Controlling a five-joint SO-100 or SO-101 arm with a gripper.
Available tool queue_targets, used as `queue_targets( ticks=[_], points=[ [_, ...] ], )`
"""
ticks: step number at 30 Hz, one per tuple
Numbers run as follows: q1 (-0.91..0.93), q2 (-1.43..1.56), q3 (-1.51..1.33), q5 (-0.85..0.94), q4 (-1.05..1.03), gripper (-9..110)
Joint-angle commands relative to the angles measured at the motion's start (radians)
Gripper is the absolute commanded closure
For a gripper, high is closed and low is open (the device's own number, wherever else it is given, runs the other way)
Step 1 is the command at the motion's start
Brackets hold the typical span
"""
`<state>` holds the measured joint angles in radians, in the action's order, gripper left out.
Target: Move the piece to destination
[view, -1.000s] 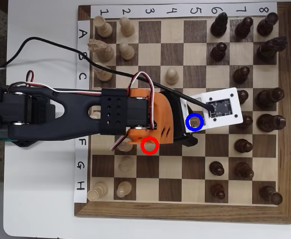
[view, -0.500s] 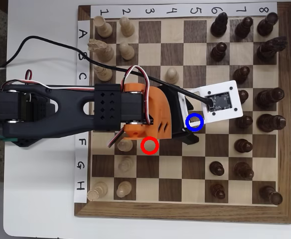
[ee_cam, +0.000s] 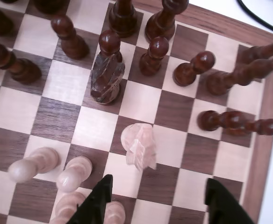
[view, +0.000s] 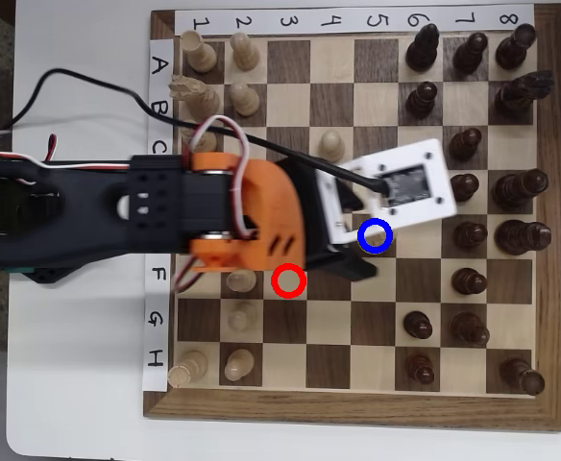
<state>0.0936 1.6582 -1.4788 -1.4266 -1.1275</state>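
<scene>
In the overhead view my gripper (view: 350,261) reaches in from the left, its orange body and white camera board tilted over the middle of the chessboard (view: 549,240). The destination (view: 375,235), a dark square with a blue ring, lies just under the board's lower edge, beside the black fingers. I cannot single out the piece; the arm covers the squares around the ring. In the wrist view the gripper (ee_cam: 157,205) is open, with both black fingers (ee_cam: 96,205) at the bottom edge and the top of a pale piece between them. Pale pawns (ee_cam: 33,164) stand to their left.
A red ring (view: 288,280) marks a light square below the orange body, with a pale pawn (view: 240,280) beside it. Another pale pawn (view: 331,146) stands above the arm. In the wrist view a pale knight (ee_cam: 139,145) is just ahead of the fingers, and a dark knight (ee_cam: 107,79) and dark pawns stand beyond.
In the overhead view the arm has drawn back to the left and swung slightly upward. The orange body and camera board have shifted left with it and look larger and blurred.
</scene>
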Motion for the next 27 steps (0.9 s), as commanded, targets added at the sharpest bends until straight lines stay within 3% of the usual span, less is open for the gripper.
queue_targets(
  ticks=[1,13,27],
  points=[
    [0.017,0.158,0.038,0.040,-0.043,82],
    [0.190,0.512,0.052,0.354,-0.155,99],
    [0.726,0.591,0.259,0.917,-0.439,101]
  ],
)
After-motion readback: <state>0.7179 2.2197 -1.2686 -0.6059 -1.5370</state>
